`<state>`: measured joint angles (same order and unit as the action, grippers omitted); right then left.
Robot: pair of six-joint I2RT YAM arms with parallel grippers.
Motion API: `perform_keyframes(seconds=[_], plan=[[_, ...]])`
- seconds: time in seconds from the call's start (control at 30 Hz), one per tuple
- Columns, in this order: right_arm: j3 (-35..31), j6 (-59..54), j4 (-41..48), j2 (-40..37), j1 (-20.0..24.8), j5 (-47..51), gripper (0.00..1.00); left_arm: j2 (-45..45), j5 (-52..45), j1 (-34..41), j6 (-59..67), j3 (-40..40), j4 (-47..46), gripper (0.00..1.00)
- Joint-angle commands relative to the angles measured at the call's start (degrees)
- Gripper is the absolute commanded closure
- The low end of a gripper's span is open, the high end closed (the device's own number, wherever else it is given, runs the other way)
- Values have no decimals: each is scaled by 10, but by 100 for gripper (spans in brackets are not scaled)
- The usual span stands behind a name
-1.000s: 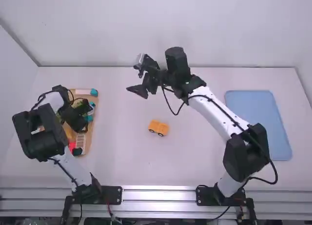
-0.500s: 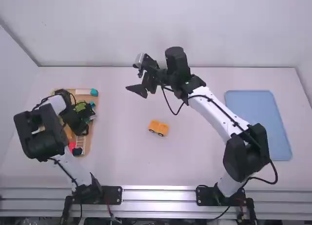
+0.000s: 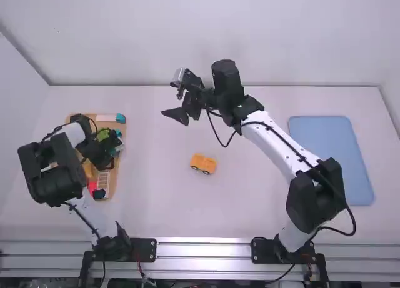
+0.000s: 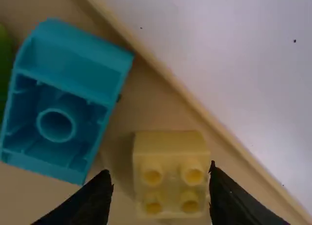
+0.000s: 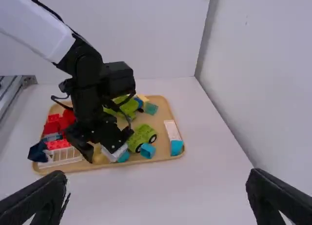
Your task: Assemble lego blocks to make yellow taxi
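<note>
In the high view, my left gripper (image 3: 111, 152) is low over the wooden tray (image 3: 114, 183) at the far left. In the left wrist view, a pale yellow block (image 4: 171, 173) with studs facing the camera lies between the fingers of my left gripper (image 4: 162, 193), which stands open with a gap on one side. A yellow car piece (image 3: 203, 163) with dark wheels rests on the middle of the table. My right gripper (image 3: 170, 100) hangs beyond that car piece, high up; it is wide open and holds nothing, as the right wrist view confirms for this gripper (image 5: 157, 186).
A teal block (image 4: 63, 103), open side up, lies beside the yellow block. The tray also holds green pieces with wheels (image 5: 143, 136), red blocks (image 5: 58, 121), a white frame piece (image 5: 63, 155) and a white-and-teal piece (image 5: 173, 137). A blue tray (image 3: 331, 160) lies at the right.
My left gripper has turned and shifted slightly over the tray since a second ago. The right arm and the yellow car piece have stayed in place.
</note>
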<state>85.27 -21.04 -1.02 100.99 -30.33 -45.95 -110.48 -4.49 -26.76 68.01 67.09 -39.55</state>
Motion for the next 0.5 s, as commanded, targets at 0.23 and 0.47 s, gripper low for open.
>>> perform_keyframes(seconds=[0.23, 0.47], plan=[[18, 2, 3, 4, 0, -5, 2, -10, -22, 8, -26, -12, -9, 49], [18, 2, 14, 4, -2, -5, 2, -10, -19, 14, -26, -25, 0, 54]])
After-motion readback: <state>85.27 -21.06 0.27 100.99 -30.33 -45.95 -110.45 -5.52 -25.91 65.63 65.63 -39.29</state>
